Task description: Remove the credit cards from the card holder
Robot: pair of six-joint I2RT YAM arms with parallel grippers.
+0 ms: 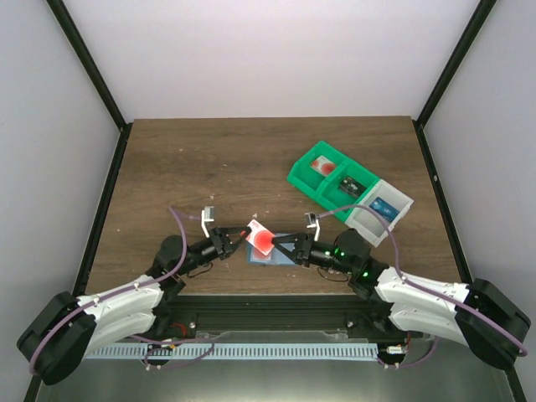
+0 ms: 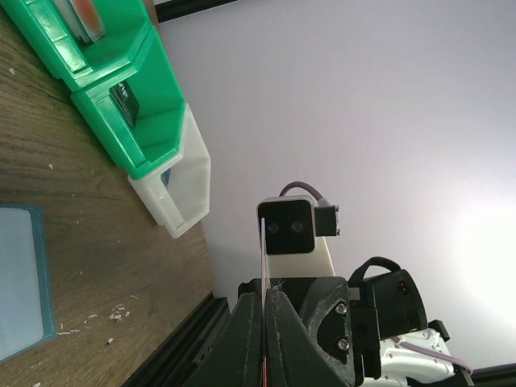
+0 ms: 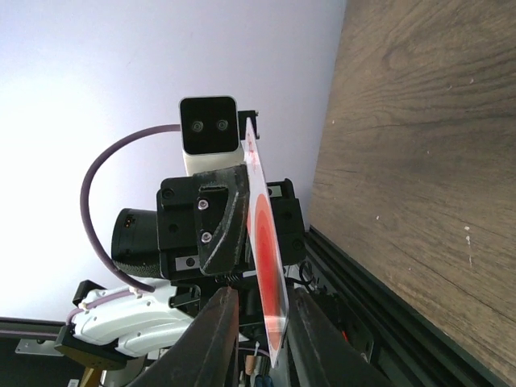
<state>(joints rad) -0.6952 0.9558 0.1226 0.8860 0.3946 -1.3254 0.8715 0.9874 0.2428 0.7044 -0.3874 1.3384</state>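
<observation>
A pale credit card (image 1: 261,239) with a red round mark is held high above the teal-blue card holder (image 1: 272,256), which lies open on the table near the front edge. My left gripper (image 1: 243,237) is shut on the card's left end. The left wrist view shows the card edge-on (image 2: 263,258) between the closed fingers of my left gripper (image 2: 264,302), with the holder at the left border (image 2: 20,282). My right gripper (image 1: 282,244) is open. In the right wrist view, the card's other end (image 3: 270,258) stands between the spread fingers of my right gripper (image 3: 260,297), nearer the right finger (image 3: 314,343).
A row of bins stands at the back right: two green ones (image 1: 328,174) and a white one (image 1: 387,208), each holding a card. They also show in the left wrist view (image 2: 121,89). The black frame rail (image 1: 276,310) runs along the table's near edge.
</observation>
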